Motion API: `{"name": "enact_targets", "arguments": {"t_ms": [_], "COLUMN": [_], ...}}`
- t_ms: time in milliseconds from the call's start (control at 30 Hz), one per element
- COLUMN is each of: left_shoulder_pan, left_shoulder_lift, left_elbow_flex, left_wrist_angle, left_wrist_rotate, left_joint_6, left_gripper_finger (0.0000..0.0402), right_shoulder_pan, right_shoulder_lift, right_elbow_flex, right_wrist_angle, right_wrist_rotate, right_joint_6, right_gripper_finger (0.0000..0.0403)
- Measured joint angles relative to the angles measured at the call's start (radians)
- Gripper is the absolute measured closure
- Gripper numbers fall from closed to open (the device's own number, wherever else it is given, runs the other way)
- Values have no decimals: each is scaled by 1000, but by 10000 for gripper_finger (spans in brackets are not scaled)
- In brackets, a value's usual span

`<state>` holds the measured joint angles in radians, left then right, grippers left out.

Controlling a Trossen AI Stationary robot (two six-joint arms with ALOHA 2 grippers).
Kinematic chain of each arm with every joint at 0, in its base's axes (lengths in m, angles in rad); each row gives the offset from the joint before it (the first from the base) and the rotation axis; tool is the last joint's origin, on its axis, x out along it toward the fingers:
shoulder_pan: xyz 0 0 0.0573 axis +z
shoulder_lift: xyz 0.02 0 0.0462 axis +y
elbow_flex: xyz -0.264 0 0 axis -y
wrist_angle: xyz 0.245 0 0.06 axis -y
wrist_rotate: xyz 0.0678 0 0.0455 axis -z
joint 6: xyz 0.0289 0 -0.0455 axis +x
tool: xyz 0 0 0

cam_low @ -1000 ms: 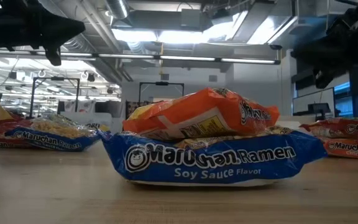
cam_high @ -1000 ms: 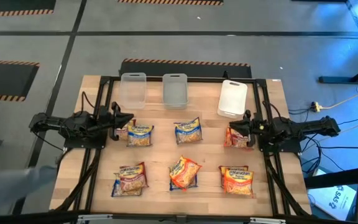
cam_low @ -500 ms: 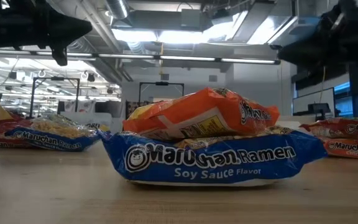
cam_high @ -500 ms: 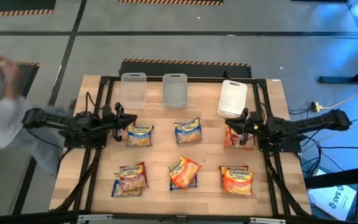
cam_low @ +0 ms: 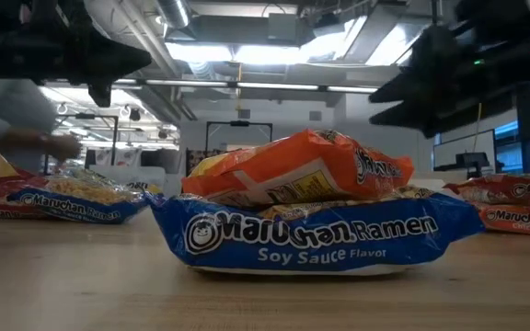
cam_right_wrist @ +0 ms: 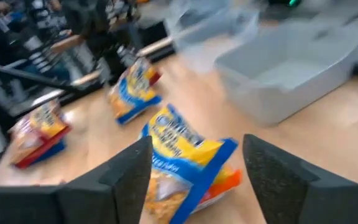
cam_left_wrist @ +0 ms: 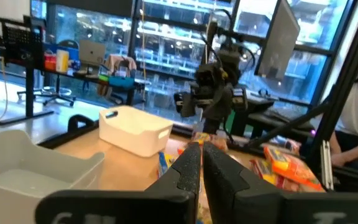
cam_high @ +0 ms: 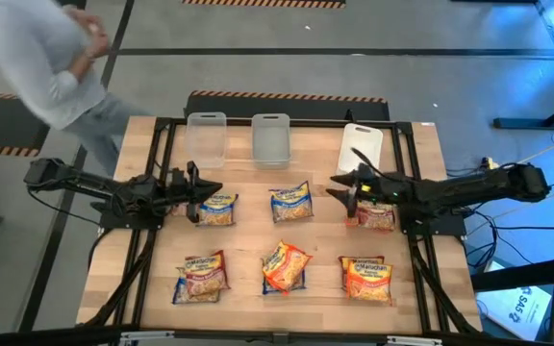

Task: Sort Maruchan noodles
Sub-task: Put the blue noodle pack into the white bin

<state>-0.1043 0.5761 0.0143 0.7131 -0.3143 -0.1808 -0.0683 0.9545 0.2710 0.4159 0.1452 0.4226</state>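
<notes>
A: High view, starting at the right gripper (cam_high: 346, 190): fingers spread wide, nothing between them, hovering over bare wood between the blue-and-yellow packet (cam_high: 290, 203) at table centre and the red packet (cam_high: 374, 213) just under its wrist. Its own camera looks at a slant onto a blue-and-yellow packet (cam_right_wrist: 180, 158) framed by the open fingers.

B: And the left?

A: Left gripper (cam_high: 200, 185) is clenched on nothing, tips near the edge of another blue-and-yellow packet (cam_high: 217, 209) at nine o'clock from centre. Wrist view confirms the fingers (cam_left_wrist: 189, 167) pressed together.

B: Step in hand?

A: My reading is approach, no pick made yet. All packets lie loose on the table: several across the middle row, three piles of two along the six o'clock edge, among them an orange packet (cam_high: 285, 266) heaped on a blue one. None sits in a bin.

B: Next move?

A: Likely the right gripper drops over the centre packet and closes on the crinkly film; the wrap may slip, so a low, square grip is needed.

B: Surface, room?

A: Wooden table (cam_high: 248, 293) in a black frame. At twelve o'clock, two clear tubs (cam_high: 207, 137) and a white bin (cam_high: 361, 151), all empty. A person in grey (cam_high: 41, 58) moves past at ten o'clock, off the table. Grey floor, hazard-striped tape.
</notes>
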Motion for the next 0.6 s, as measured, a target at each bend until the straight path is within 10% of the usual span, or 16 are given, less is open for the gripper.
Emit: {"name": "enact_targets", "arguments": {"t_ms": [133,600], "left_shoulder_pan": [0,1], "left_shoulder_lift": [64,305], "left_elbow_flex": [0,71], "left_wrist_angle": [12,127], "left_wrist_rotate": [8,-1], "left_joint_6": [-27,-105], "left_gripper_finger": [400,400], "right_shoulder_pan": [-78,-109], "right_shoulder_lift": [146,397], "right_elbow_flex": [68,137], "right_wrist_angle": [-1,1], "right_wrist_rotate": [-161,-237], "right_joint_6": [68,130], "right_gripper_finger": [147,146]}}
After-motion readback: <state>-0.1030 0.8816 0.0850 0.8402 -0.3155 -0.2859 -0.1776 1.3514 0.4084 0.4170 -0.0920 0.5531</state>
